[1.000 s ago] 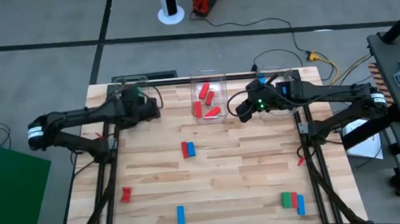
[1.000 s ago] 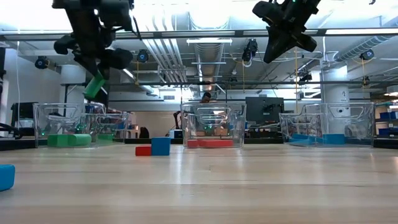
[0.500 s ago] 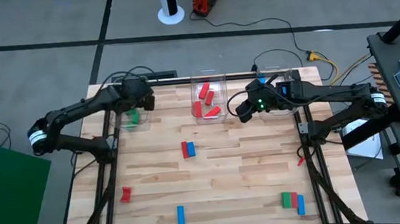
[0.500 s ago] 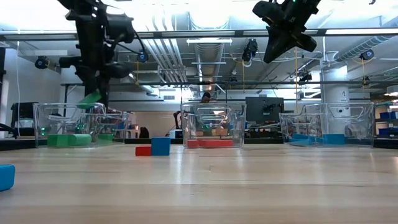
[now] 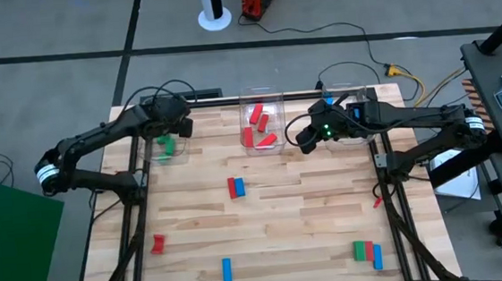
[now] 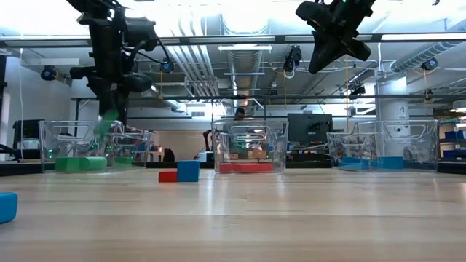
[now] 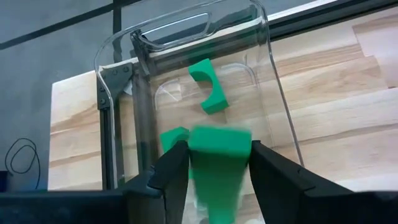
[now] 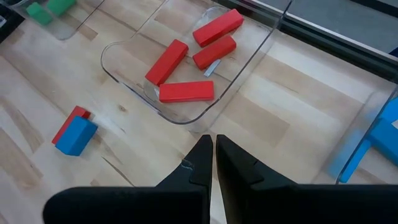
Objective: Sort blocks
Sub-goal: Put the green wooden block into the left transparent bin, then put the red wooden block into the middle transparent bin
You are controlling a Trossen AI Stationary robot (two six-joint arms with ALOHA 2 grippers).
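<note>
My left gripper [image 7: 217,163] hangs open above the clear left bin [image 5: 149,150] at the table's far left. A green block [image 7: 217,155] shows smeared between its fingers with a gap on each side, and sits just under the fingertips in the low view [image 6: 104,125]. Two green blocks [image 7: 208,93] lie on the bin's floor. My right gripper [image 8: 212,155] is shut on nothing, high up between the middle bin [image 5: 259,95] with several red blocks and the right bin [image 6: 408,145] with blue ones.
Loose blocks lie on the wooden table: a red and blue pair [image 5: 235,187] in the middle, a red one [image 5: 158,245] near left, a blue one [image 5: 227,270] at the near edge, and a green, red and blue group [image 5: 365,253] near right.
My left gripper has carried the green block a little toward the far edge, over the left bin, and turned more upright. The block has come loose from the fingers and dropped slightly below them toward the bin.
</note>
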